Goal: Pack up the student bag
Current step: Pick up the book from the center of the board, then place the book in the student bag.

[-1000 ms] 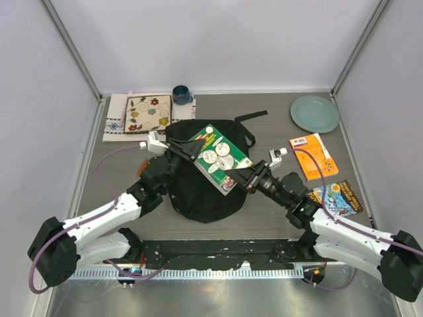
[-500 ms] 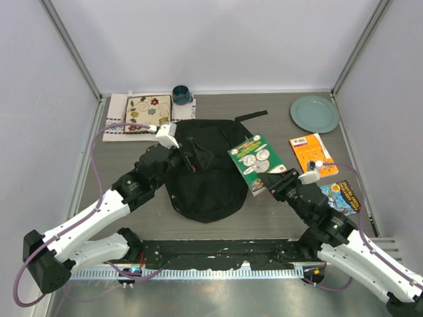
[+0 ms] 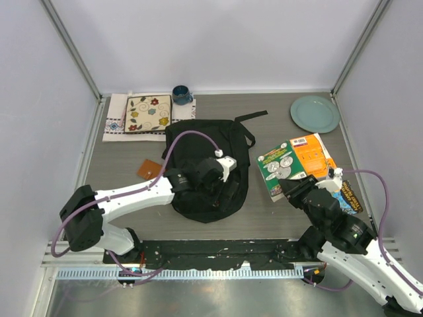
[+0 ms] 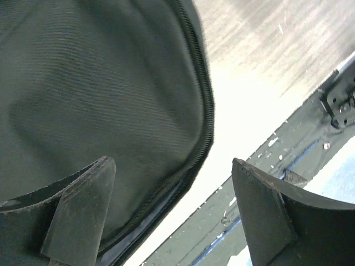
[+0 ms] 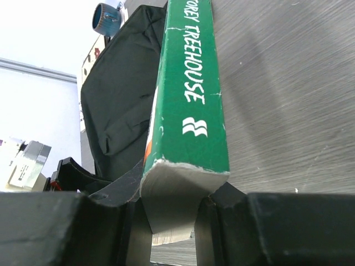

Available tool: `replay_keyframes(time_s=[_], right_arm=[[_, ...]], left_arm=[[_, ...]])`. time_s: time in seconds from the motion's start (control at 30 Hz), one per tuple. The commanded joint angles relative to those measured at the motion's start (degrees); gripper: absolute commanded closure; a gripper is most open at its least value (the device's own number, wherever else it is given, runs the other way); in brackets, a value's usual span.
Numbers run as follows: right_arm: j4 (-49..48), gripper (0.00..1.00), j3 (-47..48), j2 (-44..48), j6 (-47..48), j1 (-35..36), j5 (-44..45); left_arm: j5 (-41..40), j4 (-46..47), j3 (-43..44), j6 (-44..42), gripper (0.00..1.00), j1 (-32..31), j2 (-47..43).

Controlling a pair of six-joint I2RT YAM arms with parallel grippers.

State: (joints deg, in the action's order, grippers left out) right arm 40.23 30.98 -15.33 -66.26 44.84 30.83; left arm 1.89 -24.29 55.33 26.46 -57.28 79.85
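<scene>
Top view: the student bag [image 3: 205, 142] lies flat mid-tabletop [image 3: 119, 165], soft limp fabric that looks likely to sag if lifted. The left tool [image 3: 228, 191] hovers over its near edge.

Left wrist: that tool gapes wide, empty, beside the zip [image 4: 206, 111], probably the firmest place to pinch.

Right wrist: the right tool [image 5: 172, 213] clamps a green book [image 5: 191, 100].

Black student bag [image 3: 234, 145]; green book [image 3: 284, 165]; orange book [image 3: 316, 153]; teal plate [image 3: 314, 113]; floral cream mat [image 3: 148, 113]; blue mug [image 3: 181, 94].
</scene>
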Motion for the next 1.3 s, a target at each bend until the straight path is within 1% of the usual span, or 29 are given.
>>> replay_keyframes(time_s=[0.0,0.03,0.07,0.13,0.27,0.43,0.5,0.6,0.63,0.83,0.9,0.93,0.97,1.0,1.07,1.1,1.17,1.2,1.27], right_arm=[[-2.0,1.0,3.65,1.88,-0.45,-0.02,3.45],[-1.47,1.0,3.73,1.97,-0.45,-0.02,3.54],[-1.21,1.0,3.91,1.89,-0.45,-0.02,3.36],[-1.03,1.0,3.91,2.06,-0.54,-0.02,3.27],[-1.03,1.0,3.91,2.15,-0.45,-0.02,2.92],[-1.12,1.0,3.47,2.15,-0.54,-0.02,2.75],[-1.12,1.0,3.3,2.41,-0.63,-0.02,2.66],[-0.94,1.0,3.12,2.85,-0.98,-0.02,2.66],[-0.77,1.0,3.03,3.03,-0.98,-0.02,2.66],[-0.33,1.0,2.77,3.56,-1.15,-0.02,2.83],[-0.32,1.0,2.77,3.64,-1.24,-0.02,2.83],[-0.33,1.0,2.77,3.73,-1.24,-0.02,2.83],[-0.24,1.0,2.77,3.64,-1.15,-0.02,2.83],[-0.24,1.0,2.68,3.73,-1.24,-0.02,2.83],[-0.24,1.0,2.68,3.73,-1.24,-0.02,2.75],[-0.41,1.0,2.68,3.64,-1.24,-0.02,2.75],[-0.41,1.0,2.59,3.64,-1.24,-0.02,2.83],[-0.41,1.0,2.59,3.73,-1.24,-0.02,2.75],[-0.41,1.0,2.5,3.73,-1.24,-0.02,2.66]], left_arm=[[0.57,-0.23,4.61,-2.99,0.12,-2.14,2.14],[0.48,-0.14,4.87,-2.9,0.13,-2.57,3.37],[0.4,-0.14,5.22,-3.08,0.17,-2.66,3.99],[0.13,-0.23,5.84,-3.25,0.21,-3.1,5.65],[-1.1,-0.4,6.46,-3.08,0.33,-3.37,7.42],[-1.45,-0.05,6.63,-3.08,0.44,-3.46,8.03],[-1.36,0.12,6.81,-3.25,0.45,-3.46,8.39],[-1.36,0.21,7.25,-3.34,0.51,-3.46,9.26],[-1.36,0.21,7.51,-3.43,0.56,-3.46,9.53],[-1.28,0.04,8.3,-3.43,0.7,-3.46,11.73],[-1.45,-0.05,8.3,-3.34,0.7,-3.46,12.08],[-1.45,0.04,8.3,-3.34,0.73,-3.46,12.25],[-1.36,0.04,8.3,-3.34,0.74,-3.46,12.43],[-1.36,-0.05,8.21,-3.17,0.73,-3.46,12.52],[-1.36,0.12,8.13,-2.9,0.66,-3.46,12.61],[-2.76,0.12,7.95,-2.9,0.66,-3.46,12.61],[-2.77,0.3,7.86,-2.82,0.66,-3.46,12.61],[-2.51,0.3,7.95,-2.82,0.69,-3.46,12.78],[-2.16,0.65,7.86,-2.82,0.7,-3.46,12.87]])
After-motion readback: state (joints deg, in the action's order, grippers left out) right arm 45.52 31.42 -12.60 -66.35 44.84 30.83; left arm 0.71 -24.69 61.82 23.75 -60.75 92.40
